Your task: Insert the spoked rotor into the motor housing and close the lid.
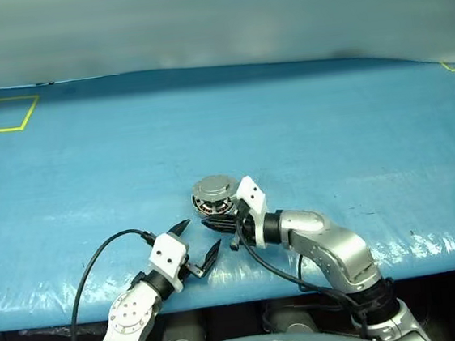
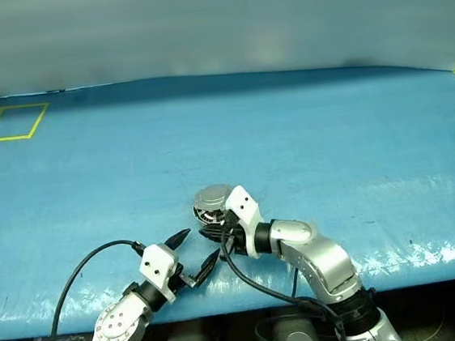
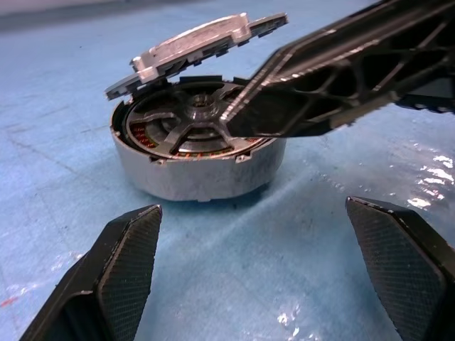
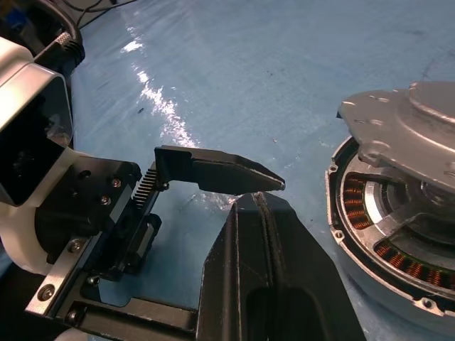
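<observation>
Beside the motor housing (image 3: pixel 195 167), my closed, empty right gripper (image 1: pixel 208 222) is moving in front of the seated spoked rotor (image 3: pixel 192 126); lid (image 3: pixel 192 46) half-raised; left gripper (image 1: pixel 196 243) gaping wide, empty

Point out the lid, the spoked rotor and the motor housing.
lid (image 3: pixel 192 44), left wrist view, on its raised grey outer face.
spoked rotor (image 3: pixel 186 128), left wrist view, on a spoke by the hub.
motor housing (image 3: pixel 192 176), left wrist view, on its outer side wall.

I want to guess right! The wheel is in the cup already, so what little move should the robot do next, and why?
Probably press the lid down with the shut right claw. The spoked rotor already sits inside the motor housing, while the lid hangs tilted, half open above it. The right claw's tip is moving by the housing's rim; the open left claw waits nearby.
</observation>
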### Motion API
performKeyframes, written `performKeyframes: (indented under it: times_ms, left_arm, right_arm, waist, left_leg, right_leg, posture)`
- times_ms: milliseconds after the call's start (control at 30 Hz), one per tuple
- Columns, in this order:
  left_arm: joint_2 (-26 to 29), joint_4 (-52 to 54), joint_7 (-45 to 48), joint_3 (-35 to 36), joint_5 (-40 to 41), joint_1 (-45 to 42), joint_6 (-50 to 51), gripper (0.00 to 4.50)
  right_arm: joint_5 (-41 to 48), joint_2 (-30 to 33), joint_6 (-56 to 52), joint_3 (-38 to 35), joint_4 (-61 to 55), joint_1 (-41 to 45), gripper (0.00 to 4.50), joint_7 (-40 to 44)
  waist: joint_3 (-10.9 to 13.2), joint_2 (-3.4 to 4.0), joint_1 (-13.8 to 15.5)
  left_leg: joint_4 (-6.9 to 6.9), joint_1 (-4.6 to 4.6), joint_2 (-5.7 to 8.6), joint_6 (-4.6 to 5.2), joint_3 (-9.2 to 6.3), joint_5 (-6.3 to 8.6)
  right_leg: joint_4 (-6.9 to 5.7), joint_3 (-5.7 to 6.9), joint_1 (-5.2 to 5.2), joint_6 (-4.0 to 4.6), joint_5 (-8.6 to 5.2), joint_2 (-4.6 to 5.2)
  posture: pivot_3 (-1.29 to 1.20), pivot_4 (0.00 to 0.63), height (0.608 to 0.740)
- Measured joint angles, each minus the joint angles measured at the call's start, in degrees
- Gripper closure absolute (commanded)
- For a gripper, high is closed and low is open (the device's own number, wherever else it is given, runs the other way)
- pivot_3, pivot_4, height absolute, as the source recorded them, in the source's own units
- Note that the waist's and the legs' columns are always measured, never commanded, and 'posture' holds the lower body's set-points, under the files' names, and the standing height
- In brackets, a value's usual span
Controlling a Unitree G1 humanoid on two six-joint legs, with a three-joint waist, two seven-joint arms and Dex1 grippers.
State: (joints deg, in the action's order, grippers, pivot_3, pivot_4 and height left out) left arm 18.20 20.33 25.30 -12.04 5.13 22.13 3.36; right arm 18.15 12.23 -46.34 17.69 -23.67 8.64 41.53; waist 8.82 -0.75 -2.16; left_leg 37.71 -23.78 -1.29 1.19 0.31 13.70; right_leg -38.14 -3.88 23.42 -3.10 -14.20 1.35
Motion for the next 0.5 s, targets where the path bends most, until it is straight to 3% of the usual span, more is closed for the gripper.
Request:
performKeyframes:
  times_ms: [133, 267, 367, 500]
  left_arm:
    - [0.3, 0.4, 0.3, 0.7, 0.6, 1.4, -0.3, 0.00]
    - [0.4, 0.6, 0.9, 1.2, 1.4, 1.6, -0.3, 0.00]
    - [0.4, 0.7, 1.1, 1.4, 1.8, 1.6, -0.3, 0.00]
    - [0.5, 0.7, 1.2, 1.5, 1.8, 1.8, -0.3, 0.00]
  right_arm:
    - [6.8, 3.0, -3.1, -1.5, -7.1, 3.3, 4.48, 2.4]
    - [16.7, 2.1, -6.2, -7.6, -12.1, 8.3, 4.48, 2.6]
    - [16.7, -0.6, -7.7, -10.4, -12.1, 13.0, 3.92, -5.3]
    - [9.0, 0.6, -10.8, -8.4, -6.7, 17.1, 2.58, -16.3]
  waist:
    - [0.0, -0.01, 0.0]
    - [0.0, -0.02, 0.0]
    - [0.0, -0.02, -0.1]
    - [0.0, -0.04, 0.1]
  left_leg:
    - [0.07, 0.03, -0.02, 0.00, -0.03, 0.00]
    - [0.12, 0.03, -0.05, 0.01, -0.04, 0.00]
    - [0.11, 0.03, -0.07, 0.00, -0.02, 0.00]
    - [0.08, 0.00, 0.01, 0.02, 0.00, 0.01]
  right_leg:
    - [0.01, 0.03, -0.02, -0.12, -0.10, -0.01]
    - [0.01, 0.03, -0.02, -0.17, -0.13, -0.03]
    - [0.00, 0.02, -0.01, -0.03, -0.04, -0.05]
    - [0.03, 0.02, 0.06, 0.04, -0.01, 0.04]
  posture:
    - [0.00, 0.150, 0.740]
    - [0.00, 0.150, 0.740]
    - [0.00, 0.150, 0.740]
    - [0.00, 0.150, 0.740]
